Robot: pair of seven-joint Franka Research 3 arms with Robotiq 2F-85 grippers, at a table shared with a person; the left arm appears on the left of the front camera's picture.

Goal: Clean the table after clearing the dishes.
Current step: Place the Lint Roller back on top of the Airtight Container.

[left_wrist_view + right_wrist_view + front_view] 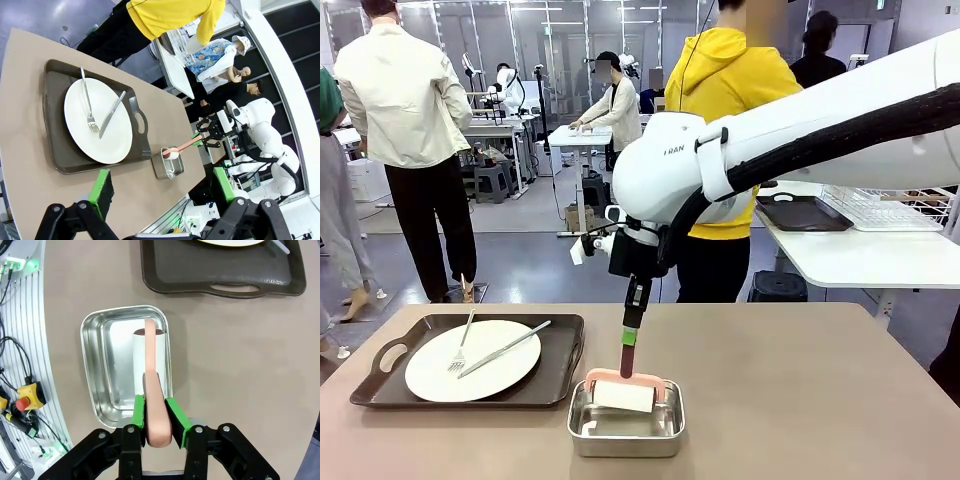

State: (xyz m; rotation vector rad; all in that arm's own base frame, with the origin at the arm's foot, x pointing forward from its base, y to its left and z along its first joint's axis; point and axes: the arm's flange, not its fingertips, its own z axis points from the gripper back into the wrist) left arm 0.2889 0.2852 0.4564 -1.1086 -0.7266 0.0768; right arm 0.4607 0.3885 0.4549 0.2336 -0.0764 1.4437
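The right gripper [630,336] is pinching the pink handle of a roller [623,394], its green pads pressed tight on the stem. The white roll is sitting inside the steel tin [578,432], with the handle rising straight up out of it. Just left of the tin, almost touching its corner, the brown tray [380,388] is lying on the table [800,400], carrying a white plate [430,375] with a fork [463,346] and a knife [506,347] laid across it. The left gripper [161,182] is hanging some way off from the tin with its fingers spread wide and nothing between them. A person in yellow is standing beyond the tin, at the table's far edge. To my eye the cleaning tool is being put down into its tin (though that one tray is not yet cleared, so the clearing looks unfinished). The next move is calling for the right gripper to open, so that the roller stays in the tin. After that the right gripper is going to need moving away from the tin.
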